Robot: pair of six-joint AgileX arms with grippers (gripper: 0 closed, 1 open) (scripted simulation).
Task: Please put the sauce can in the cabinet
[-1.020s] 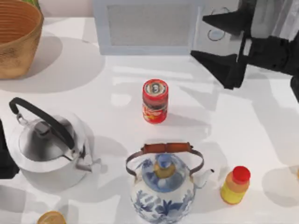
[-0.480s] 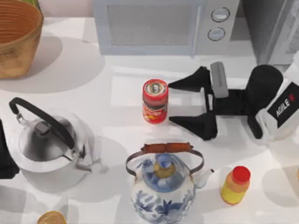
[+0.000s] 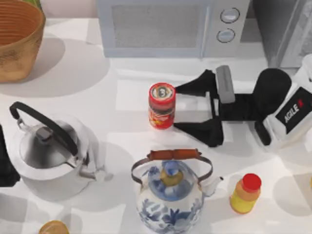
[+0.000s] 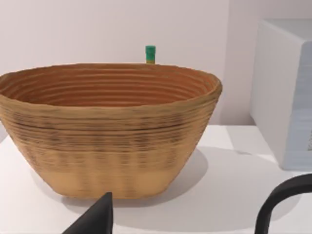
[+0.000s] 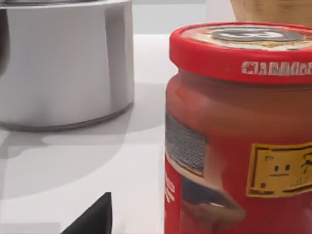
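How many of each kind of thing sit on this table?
Kettles: 2, steel and blue-patterned
Sauce can: 1
Yellow bottle: 1
Basket: 1
Microwave: 1
Cabinet: 1
Other items: at least 2
Total: at least 9

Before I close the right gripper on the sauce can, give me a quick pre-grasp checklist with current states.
1. Right gripper open: ok.
2. Fingers on both sides of the sauce can: not ok, tips reach only its right edge.
3. Can upright: ok.
4. Patterned kettle apart from the near finger: ok.
5. Cabinet door open: cannot tell.
6. Left gripper parked, near the basket: ok.
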